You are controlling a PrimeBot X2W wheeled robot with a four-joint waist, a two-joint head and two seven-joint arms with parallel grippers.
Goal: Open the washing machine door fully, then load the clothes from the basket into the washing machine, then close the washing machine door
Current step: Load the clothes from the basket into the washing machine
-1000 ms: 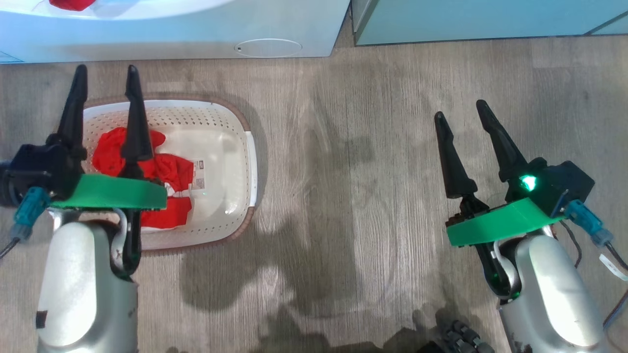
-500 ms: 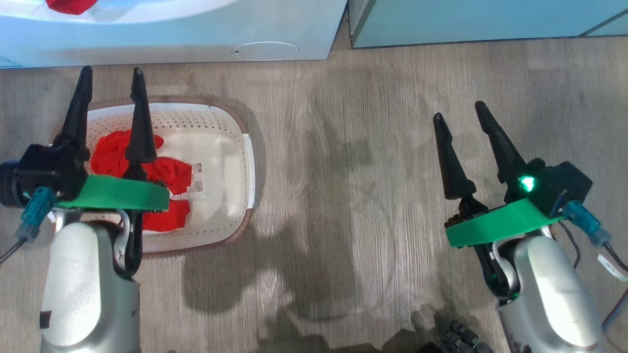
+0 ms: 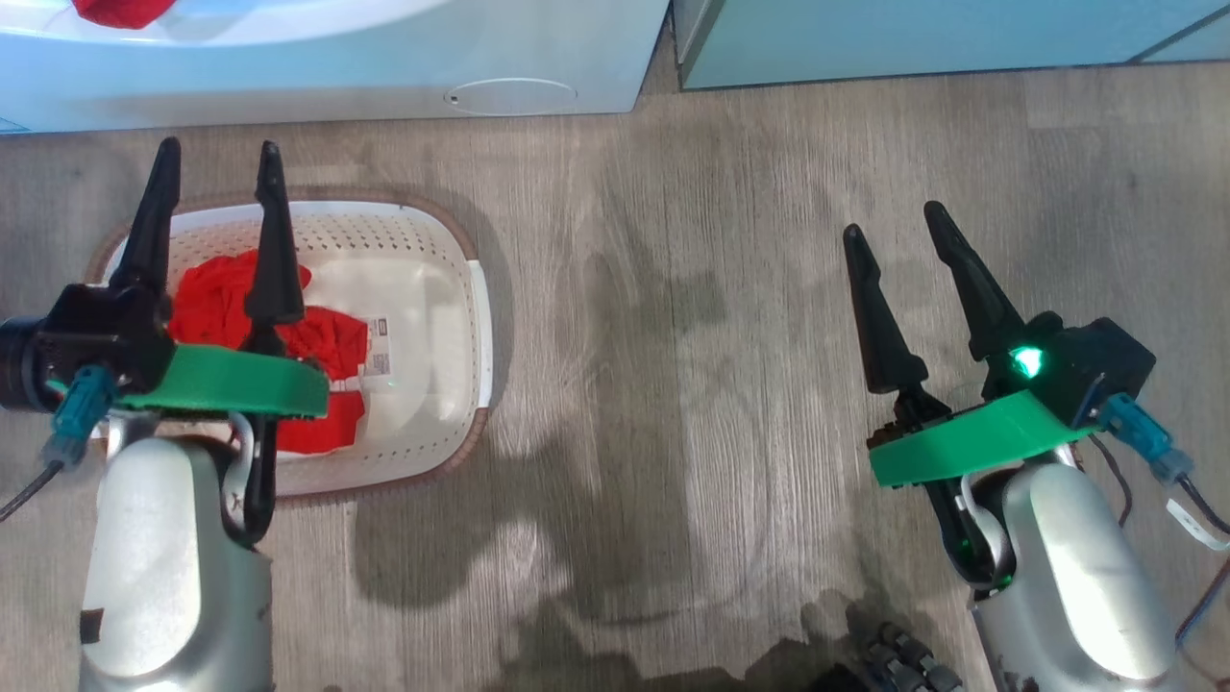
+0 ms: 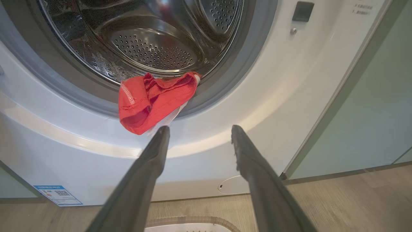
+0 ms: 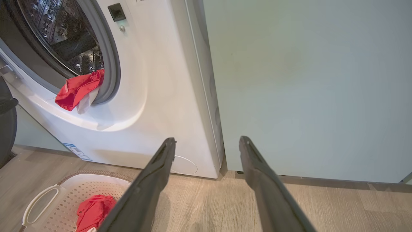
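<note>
The cream basket (image 3: 478, 327) sits on the floor at the left, with red clothes (image 3: 211, 300) piled in its left half. My left gripper (image 3: 220, 147) hovers open above the basket's far rim, its fingers pointing at the washing machine (image 3: 384, 58). In the left wrist view the gripper (image 4: 199, 129) faces the open steel drum (image 4: 151, 48), where a red garment (image 4: 154, 100) hangs over the grey lip. My right gripper (image 3: 892, 219) stands open and empty over bare floor. The washing machine door is open; its black rim (image 5: 6, 129) shows in the right wrist view.
A pale teal cabinet (image 3: 913, 38) stands right of the washer, with a narrow gap between them. Wood-look floor (image 3: 673, 336) stretches between the basket and my right arm. The right wrist view shows the basket (image 5: 48, 199) low at its left.
The whole head view has slid slightly left, so the camera has moved. Both grippers stay open and keep their places relative to the basket.
</note>
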